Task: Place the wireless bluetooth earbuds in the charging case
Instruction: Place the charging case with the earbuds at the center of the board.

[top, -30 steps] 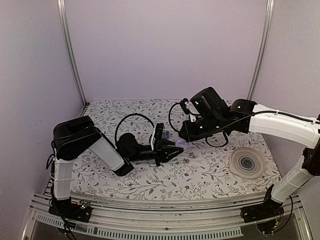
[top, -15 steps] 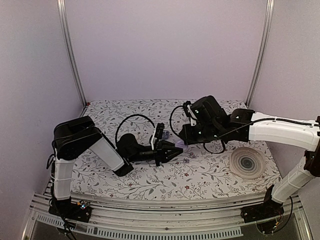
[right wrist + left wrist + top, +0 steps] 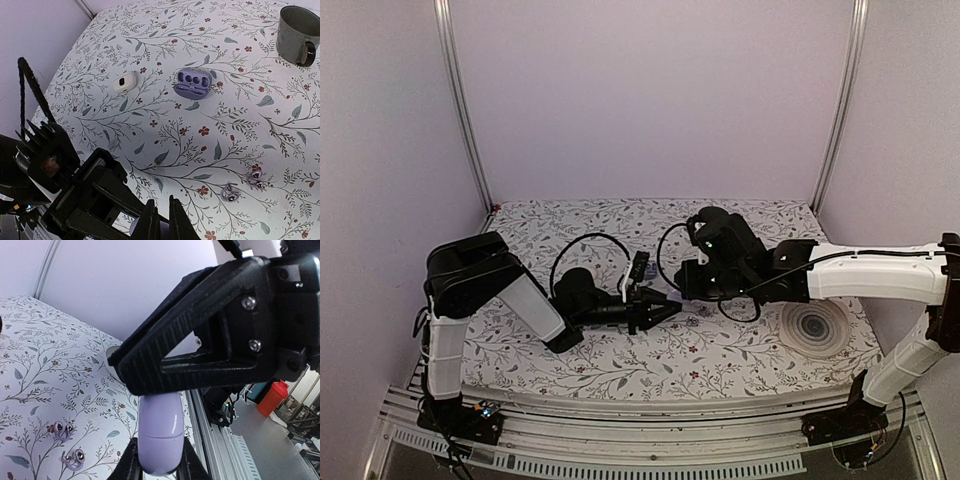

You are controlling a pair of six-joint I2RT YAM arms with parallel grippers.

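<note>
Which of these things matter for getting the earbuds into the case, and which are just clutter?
Job: charging case, held in the left jaws; two earbuds on the cloth.
Clutter: mug; white oval piece; lilac socketed piece, seemingly a spare; spiral disc.

Two earbuds, one open charging case, one mug, one disc, perhaps two closed pods
</note>
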